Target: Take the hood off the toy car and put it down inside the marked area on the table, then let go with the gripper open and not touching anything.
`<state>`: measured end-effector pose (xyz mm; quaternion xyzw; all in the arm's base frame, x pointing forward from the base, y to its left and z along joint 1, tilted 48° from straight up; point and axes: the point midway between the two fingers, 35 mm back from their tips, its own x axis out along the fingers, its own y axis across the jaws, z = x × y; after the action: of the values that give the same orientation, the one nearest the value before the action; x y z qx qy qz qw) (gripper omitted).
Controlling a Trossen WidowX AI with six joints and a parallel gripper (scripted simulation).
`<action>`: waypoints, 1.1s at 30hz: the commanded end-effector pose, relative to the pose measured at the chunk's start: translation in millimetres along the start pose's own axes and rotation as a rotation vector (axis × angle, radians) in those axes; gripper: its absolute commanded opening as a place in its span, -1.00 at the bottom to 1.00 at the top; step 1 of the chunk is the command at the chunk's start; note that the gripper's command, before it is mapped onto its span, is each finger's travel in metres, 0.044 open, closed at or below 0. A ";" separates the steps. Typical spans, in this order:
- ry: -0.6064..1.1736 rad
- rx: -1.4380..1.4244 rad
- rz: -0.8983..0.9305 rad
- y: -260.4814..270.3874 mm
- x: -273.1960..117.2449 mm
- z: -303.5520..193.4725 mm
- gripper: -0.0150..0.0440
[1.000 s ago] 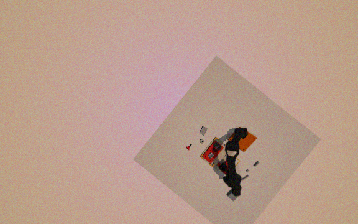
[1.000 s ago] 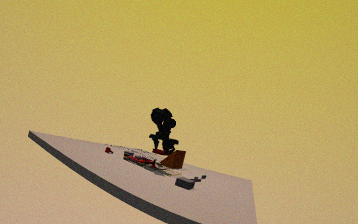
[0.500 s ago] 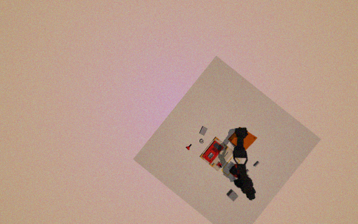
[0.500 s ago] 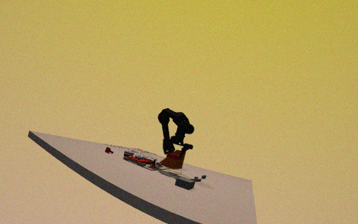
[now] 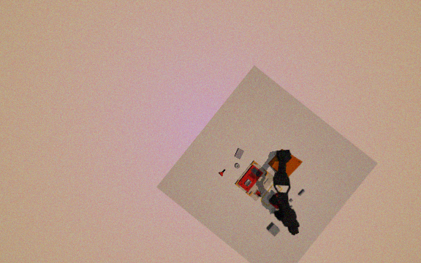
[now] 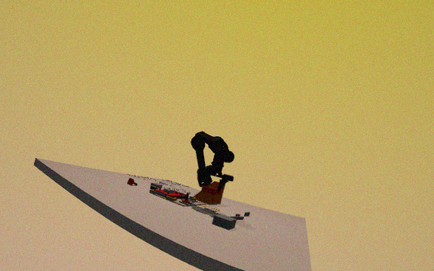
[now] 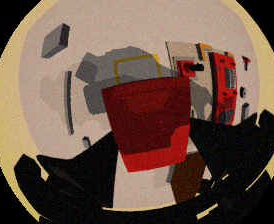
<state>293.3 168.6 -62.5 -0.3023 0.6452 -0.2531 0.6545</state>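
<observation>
So the gripper (image 7: 152, 127) is clamped on the red hood (image 7: 149, 120), its fingers pretty wide apart, holding it up over the worktop (image 5: 210, 175) (image 6: 270, 233) (image 7: 43, 100). The toy car (image 5: 249, 178) (image 6: 169, 193) (image 7: 225, 87) sits off to one side, hood off, and the yellow-outlined marked area (image 7: 136, 59) shows partly, just past the hood in the wrist view.
</observation>
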 end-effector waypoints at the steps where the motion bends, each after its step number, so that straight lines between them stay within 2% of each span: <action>1: 0.001 -0.008 -0.006 -0.4 5.0 -1.2 -0.49; 33: 0.001 -0.008 -0.007 -0.4 32.1 -0.4 -0.49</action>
<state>295.7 148.7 -82.1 -0.3024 0.6448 -0.2532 0.6547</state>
